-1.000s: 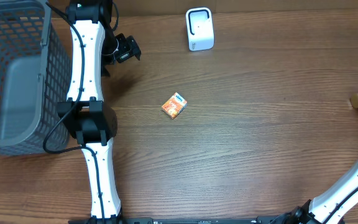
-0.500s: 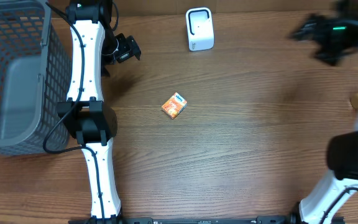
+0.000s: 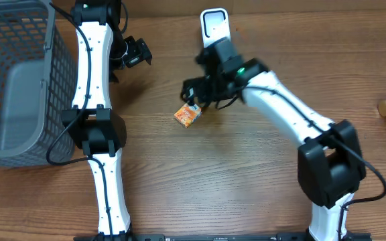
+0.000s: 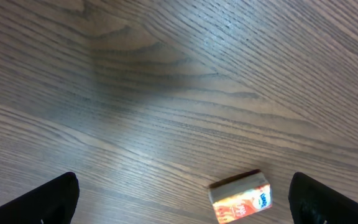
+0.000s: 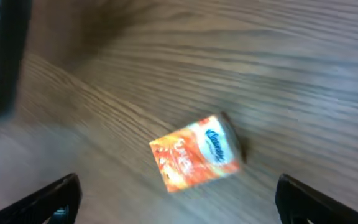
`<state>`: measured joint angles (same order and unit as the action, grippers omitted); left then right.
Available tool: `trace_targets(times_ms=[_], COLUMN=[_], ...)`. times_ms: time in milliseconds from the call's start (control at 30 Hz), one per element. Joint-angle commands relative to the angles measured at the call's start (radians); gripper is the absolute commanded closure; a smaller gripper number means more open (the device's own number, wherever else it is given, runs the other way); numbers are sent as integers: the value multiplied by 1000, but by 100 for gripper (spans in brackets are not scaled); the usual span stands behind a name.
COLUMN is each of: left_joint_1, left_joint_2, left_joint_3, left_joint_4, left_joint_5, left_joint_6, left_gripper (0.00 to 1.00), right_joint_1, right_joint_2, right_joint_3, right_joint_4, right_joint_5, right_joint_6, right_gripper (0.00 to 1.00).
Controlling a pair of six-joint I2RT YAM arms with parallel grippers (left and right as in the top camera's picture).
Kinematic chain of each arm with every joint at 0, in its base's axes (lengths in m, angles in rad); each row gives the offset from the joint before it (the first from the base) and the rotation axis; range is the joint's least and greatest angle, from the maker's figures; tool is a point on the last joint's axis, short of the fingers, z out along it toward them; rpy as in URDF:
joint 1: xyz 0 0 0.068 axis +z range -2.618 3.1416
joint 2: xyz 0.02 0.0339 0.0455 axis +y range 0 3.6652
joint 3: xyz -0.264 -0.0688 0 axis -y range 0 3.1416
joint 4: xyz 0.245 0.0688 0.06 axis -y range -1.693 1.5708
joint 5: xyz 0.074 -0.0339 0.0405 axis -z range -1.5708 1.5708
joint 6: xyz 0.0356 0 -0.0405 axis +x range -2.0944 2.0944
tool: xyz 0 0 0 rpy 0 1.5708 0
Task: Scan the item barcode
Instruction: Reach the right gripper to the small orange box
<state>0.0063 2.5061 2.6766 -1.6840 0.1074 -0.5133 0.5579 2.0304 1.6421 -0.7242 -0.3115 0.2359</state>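
The left gripper (image 3: 134, 55) is held wide open, empty. The small orange cardboard packet (image 3: 187, 114) is found flat on the wooden table (image 3: 260, 187), mid-scene. Over it the right gripper (image 3: 196, 90) is spread wide; its fingers (image 5: 48, 199) are best centred astride the narrow sides before closing.

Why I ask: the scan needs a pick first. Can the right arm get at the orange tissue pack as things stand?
Probably yes. The right gripper hovers open close over the tissue pack, which lies alone on the table, framed between the fingers in the wrist view; nothing blocks it.
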Motion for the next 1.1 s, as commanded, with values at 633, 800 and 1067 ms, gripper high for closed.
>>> trace_targets(times_ms=[633, 800, 1067], left_joint_1=[-7, -7, -7], left_joint_2=[-7, -7, -7], left_joint_3=[2, 2, 2], left_joint_4=[-2, -2, -2], left_joint_5=[-11, -11, -11], left_joint_6=[19, 19, 19], left_gripper=[0, 0, 0], right_joint_1=[82, 68, 34], right_joint_2=[24, -69, 90], right_joint_3=[58, 100, 79], right_joint_4=[-331, -174, 148], right_joint_5=[-13, 238, 92], right_joint_6=[29, -103, -77], right_gripper=[20, 10, 69])
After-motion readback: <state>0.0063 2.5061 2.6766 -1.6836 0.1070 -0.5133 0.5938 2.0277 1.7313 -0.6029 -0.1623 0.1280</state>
